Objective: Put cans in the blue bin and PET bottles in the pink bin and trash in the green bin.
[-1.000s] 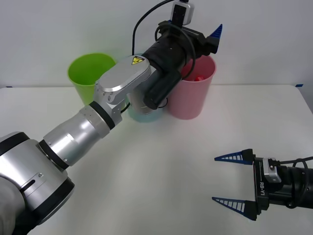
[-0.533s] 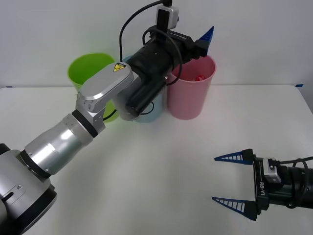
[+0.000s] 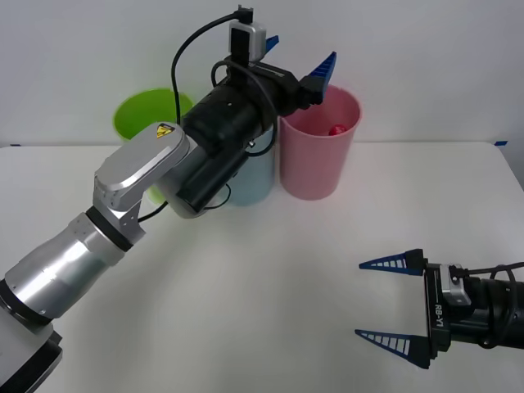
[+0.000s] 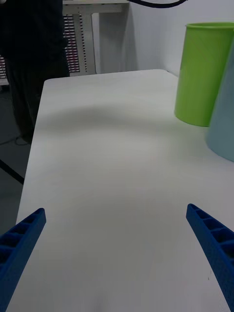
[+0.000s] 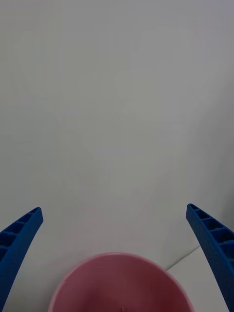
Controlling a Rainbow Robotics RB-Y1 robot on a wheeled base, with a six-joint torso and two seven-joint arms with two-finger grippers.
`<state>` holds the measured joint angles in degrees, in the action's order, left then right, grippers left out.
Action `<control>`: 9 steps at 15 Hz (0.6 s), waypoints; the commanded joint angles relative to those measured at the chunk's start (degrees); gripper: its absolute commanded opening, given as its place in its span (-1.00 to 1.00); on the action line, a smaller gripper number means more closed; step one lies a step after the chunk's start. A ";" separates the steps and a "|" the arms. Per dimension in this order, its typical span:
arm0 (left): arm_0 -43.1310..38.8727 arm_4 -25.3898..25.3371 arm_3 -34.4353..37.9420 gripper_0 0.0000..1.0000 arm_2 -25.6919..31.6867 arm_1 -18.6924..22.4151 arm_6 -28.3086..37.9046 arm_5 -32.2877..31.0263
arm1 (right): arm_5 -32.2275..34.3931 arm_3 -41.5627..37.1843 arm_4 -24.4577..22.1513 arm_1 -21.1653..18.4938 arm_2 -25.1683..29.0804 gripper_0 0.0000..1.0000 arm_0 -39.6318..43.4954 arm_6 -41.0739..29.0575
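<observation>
My left gripper [image 3: 299, 56] hangs open and empty above the near rim of the pink bin [image 3: 319, 164]. Inside that bin a red cap [image 3: 336, 129] of the PET bottle shows. The left wrist view looks over the pink bin's rim [image 5: 117, 258] toward the wall, between the open gripper [image 5: 113, 209]. The blue bin [image 3: 255, 178] stands left of the pink one, mostly hidden behind my left arm. The green bin [image 3: 141, 115] is farthest left. My right gripper [image 3: 393, 304] rests open low over the table at the front right. Cans and trash are out of view.
The right wrist view looks across the bare white table [image 4: 107, 161] to the green bin [image 4: 202, 73] and the blue bin's side [image 4: 223, 124]. A dark figure [image 4: 34, 58] stands beyond the table's far edge. A wall runs close behind the bins.
My left arm has swung left, carrying its open gripper back from over the pink bin toward that bin's left rim. The right arm has stayed still.
</observation>
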<state>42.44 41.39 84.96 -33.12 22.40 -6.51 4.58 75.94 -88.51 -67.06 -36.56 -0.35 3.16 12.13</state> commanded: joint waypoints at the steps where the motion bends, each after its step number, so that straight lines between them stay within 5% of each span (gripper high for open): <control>1: -3.68 0.97 3.37 1.00 1.92 0.98 -0.08 -1.94 | 0.00 0.00 0.00 0.00 0.00 1.00 0.00 0.00; 9: -12.82 2.29 11.37 1.00 5.70 4.23 -0.17 -6.43 | 0.00 0.00 0.00 0.00 0.00 1.00 0.00 0.00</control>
<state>30.58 43.44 95.67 -28.07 26.56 -6.60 -1.01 75.94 -88.51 -67.06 -36.56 -0.35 3.16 12.13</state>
